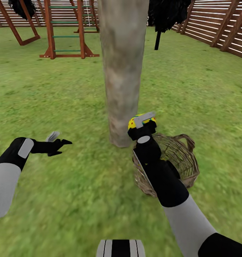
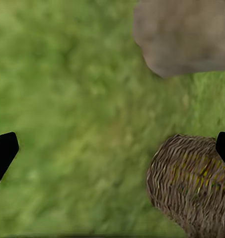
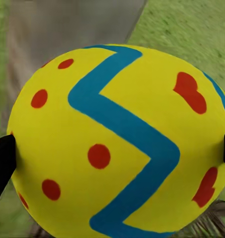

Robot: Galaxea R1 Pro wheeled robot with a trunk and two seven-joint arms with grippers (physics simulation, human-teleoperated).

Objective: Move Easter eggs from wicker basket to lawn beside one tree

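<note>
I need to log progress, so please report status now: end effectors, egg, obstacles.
Right end effector shut on Easter egg, above wicker basket. Left end effector open, over lawn. Tree trunk close ahead.

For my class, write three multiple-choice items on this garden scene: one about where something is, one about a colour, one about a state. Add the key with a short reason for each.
1. Where is the wicker basket?
A. on the lawn beside the tree trunk
B. under the playset
C. against the fence

2. What colour is the zigzag band on the Easter egg?
A. red
B. blue
C. white

3. What is the right end effector doing?
A. hanging open
B. gripping the basket rim
C. holding the egg

Key: 1 A, the basket sits right by the trunk's base. 2 B, the right wrist view shows a blue band. 3 C, the fingers flank the egg above the basket.
</note>
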